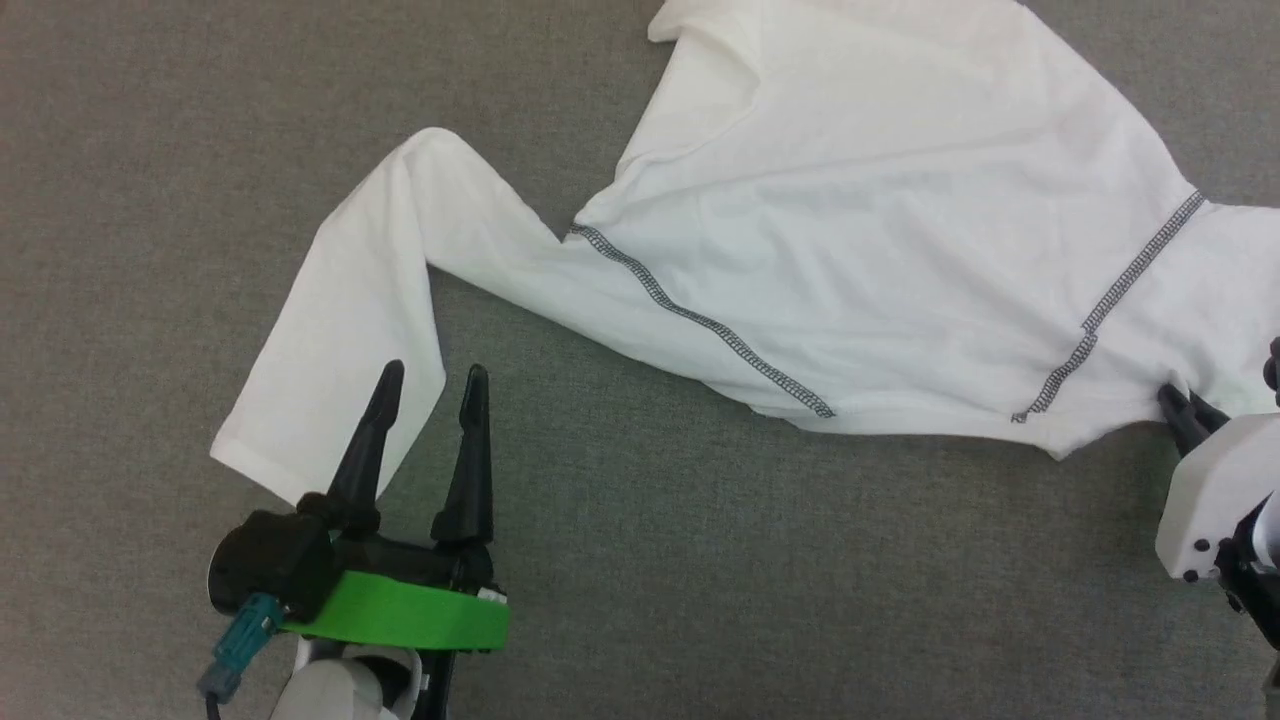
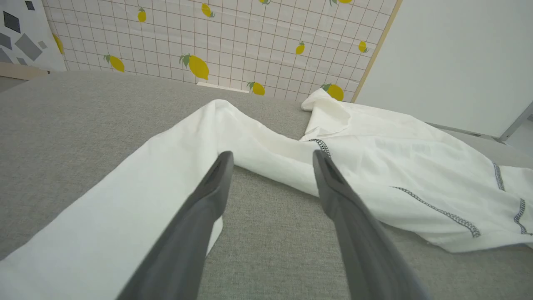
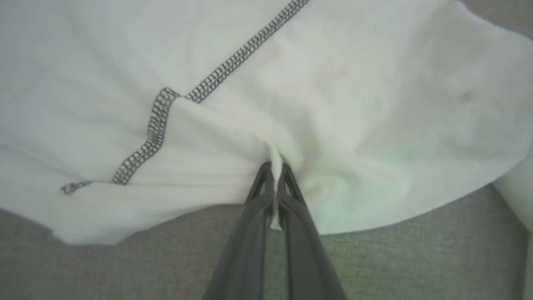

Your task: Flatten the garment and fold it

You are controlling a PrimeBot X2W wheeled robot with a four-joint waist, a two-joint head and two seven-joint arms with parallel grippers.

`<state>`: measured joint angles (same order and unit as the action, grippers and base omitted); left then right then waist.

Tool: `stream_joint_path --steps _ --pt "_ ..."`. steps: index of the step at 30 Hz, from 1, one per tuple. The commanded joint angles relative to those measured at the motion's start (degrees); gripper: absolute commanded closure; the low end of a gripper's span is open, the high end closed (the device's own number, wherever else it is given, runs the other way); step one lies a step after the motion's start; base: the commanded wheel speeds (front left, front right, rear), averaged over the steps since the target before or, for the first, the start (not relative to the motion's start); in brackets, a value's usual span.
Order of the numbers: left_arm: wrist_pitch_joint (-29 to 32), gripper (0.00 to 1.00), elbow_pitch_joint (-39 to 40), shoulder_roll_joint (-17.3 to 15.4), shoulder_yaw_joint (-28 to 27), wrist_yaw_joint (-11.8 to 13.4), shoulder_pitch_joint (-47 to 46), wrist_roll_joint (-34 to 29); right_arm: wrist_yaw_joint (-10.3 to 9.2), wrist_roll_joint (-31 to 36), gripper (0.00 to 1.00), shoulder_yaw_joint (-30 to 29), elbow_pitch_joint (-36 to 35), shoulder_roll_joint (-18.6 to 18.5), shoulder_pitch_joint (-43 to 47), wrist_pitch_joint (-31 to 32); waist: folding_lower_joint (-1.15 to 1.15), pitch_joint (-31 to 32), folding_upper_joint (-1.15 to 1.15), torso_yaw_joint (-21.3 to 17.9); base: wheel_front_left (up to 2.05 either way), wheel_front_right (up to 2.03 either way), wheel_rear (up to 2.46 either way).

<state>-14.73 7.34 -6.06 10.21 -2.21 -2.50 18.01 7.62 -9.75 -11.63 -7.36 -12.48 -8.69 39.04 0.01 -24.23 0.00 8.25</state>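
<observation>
The garment [image 1: 860, 230] is a white long-sleeved shirt with dark zigzag seams, spread over the grey cloth surface [image 1: 640, 560]. One sleeve [image 1: 340, 340] bends down to the lower left. My left gripper [image 1: 432, 378] is open, its left finger over that sleeve's edge and its right finger over bare grey cloth. My right gripper [image 3: 274, 167] is shut on a pinched fold of the garment [image 3: 333, 104] near its lower edge, at the right side of the head view [image 1: 1180, 405].
A lemon-patterned tiled panel [image 2: 233, 37] and a plain white wall [image 2: 458, 58] stand behind the far edge of the surface. Bare grey cloth stretches along the left [image 1: 130, 200] and near the front.
</observation>
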Motion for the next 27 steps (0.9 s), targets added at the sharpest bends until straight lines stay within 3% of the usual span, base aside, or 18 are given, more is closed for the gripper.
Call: stream_joint_path --steps 1,8,14,20,27 --pt "-0.3 0.00 0.1 0.2 -0.1 -0.2 0.5 -1.0 -0.13 0.5 1.00 -1.0 -0.4 1.1 1.4 -1.6 -0.01 3.1 0.00 -0.6 0.00 0.00 0.00" --pt "0.5 0.00 0.4 -1.2 1.1 -0.4 2.7 -2.2 -0.13 0.7 1.00 -4.2 -10.2 6.7 5.5 -7.4 -0.01 7.7 0.00 -1.9 0.00 0.00 0.00" --pt "6.4 0.00 0.0 -5.9 5.8 -2.2 1.8 -7.5 -0.13 1.0 1.00 -3.9 -14.3 8.8 8.6 -9.0 -0.01 8.6 0.00 -2.6 0.00 0.00 0.00" --pt "15.4 0.00 -3.4 -11.7 15.7 -4.9 -7.5 -12.6 -0.13 1.7 1.00 -3.3 -14.6 9.3 8.3 -9.5 -0.01 7.7 0.00 -2.3 0.00 0.00 0.00" --pt "19.1 0.00 -9.2 -16.5 30.8 -5.2 -21.2 -11.0 -0.13 2.0 1.00 -1.1 -14.1 9.4 6.2 -9.6 -0.01 4.9 0.00 -3.0 0.00 0.00 0.00"
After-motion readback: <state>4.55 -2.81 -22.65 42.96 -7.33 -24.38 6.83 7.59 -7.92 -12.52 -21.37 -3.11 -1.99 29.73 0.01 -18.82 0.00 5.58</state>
